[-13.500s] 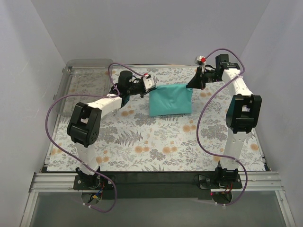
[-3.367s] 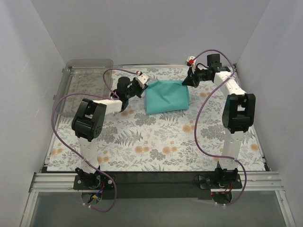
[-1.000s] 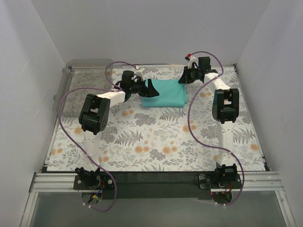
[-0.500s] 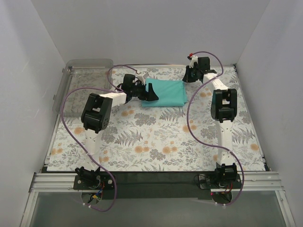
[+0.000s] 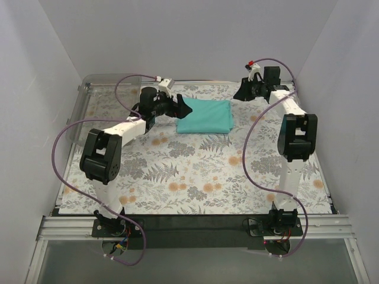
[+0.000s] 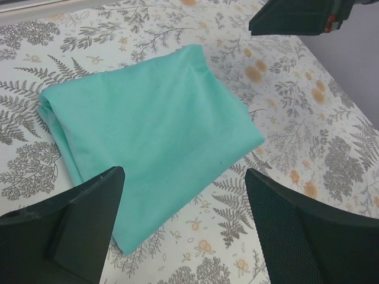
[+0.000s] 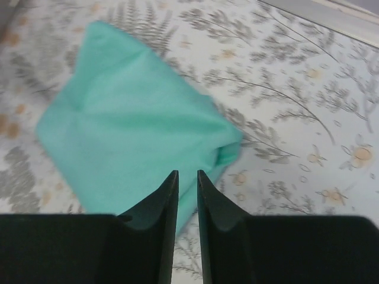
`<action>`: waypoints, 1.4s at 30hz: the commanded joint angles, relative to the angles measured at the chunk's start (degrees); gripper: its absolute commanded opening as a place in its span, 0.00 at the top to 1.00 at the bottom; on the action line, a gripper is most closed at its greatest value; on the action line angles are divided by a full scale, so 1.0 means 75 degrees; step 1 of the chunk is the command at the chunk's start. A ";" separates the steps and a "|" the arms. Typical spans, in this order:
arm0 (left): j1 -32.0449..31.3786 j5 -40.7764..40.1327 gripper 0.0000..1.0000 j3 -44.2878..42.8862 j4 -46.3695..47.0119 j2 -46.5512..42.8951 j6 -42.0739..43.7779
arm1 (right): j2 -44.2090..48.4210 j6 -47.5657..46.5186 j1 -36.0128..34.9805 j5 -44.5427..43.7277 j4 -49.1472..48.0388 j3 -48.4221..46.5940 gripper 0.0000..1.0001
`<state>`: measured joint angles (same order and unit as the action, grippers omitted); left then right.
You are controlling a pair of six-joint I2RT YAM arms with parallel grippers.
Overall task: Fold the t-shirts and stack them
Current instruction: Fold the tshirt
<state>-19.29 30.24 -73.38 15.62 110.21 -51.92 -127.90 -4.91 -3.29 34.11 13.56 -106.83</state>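
Observation:
One teal t-shirt [image 5: 204, 116] lies folded into a flat rectangle on the floral table at the back centre. My left gripper [image 5: 182, 107] hovers just off its left edge, jaws wide open and empty. In the left wrist view the t-shirt [image 6: 151, 127] lies ahead of and partly between the black fingers [image 6: 71, 228]. My right gripper [image 5: 241, 93] hangs off the t-shirt's right back corner, clear of the cloth. In the right wrist view its fingertips [image 7: 172, 183] stand a narrow slit apart with nothing between them, above the t-shirt [image 7: 130, 136].
A clear plastic bin [image 5: 109, 89] stands at the back left corner of the table. The floral table cover [image 5: 195, 177] reaches to white walls on three sides. Purple cables loop from both arms. The right gripper's body [image 6: 296, 15] shows at the top of the left wrist view.
The right gripper went from shut to slightly open and drew back to the right off the shirt. The left gripper widened and pulled back left. The shirt lies flat.

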 commanded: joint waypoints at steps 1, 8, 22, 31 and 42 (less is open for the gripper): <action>0.0122 -0.0201 0.24 0.0979 0.0845 -0.0889 -0.0108 | 0.0856 -0.0658 0.0017 0.2972 -0.0179 0.0987 0.79; 0.0169 0.0782 0.26 0.0787 0.0988 -0.0178 -0.0986 | 0.0497 -0.0273 -0.0662 0.3573 -0.0015 0.1670 0.79; 0.0146 0.1617 0.29 -0.1090 0.0919 0.2014 -0.2381 | -0.0420 0.0795 -0.0675 0.3445 0.0020 0.1774 0.82; 0.0146 0.1230 0.30 -0.1559 0.0099 0.2508 -0.2440 | -0.0502 0.0795 -0.0394 0.3105 0.0324 0.2396 0.84; 0.0146 0.0576 0.26 -0.1595 0.0437 0.1141 -0.1317 | 0.0504 -0.1558 -0.0241 0.2789 0.2269 0.1330 0.56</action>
<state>-18.17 37.60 -85.21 16.69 128.84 -66.81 -131.26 -6.96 -6.00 57.65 23.68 -93.01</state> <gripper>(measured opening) 0.732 0.402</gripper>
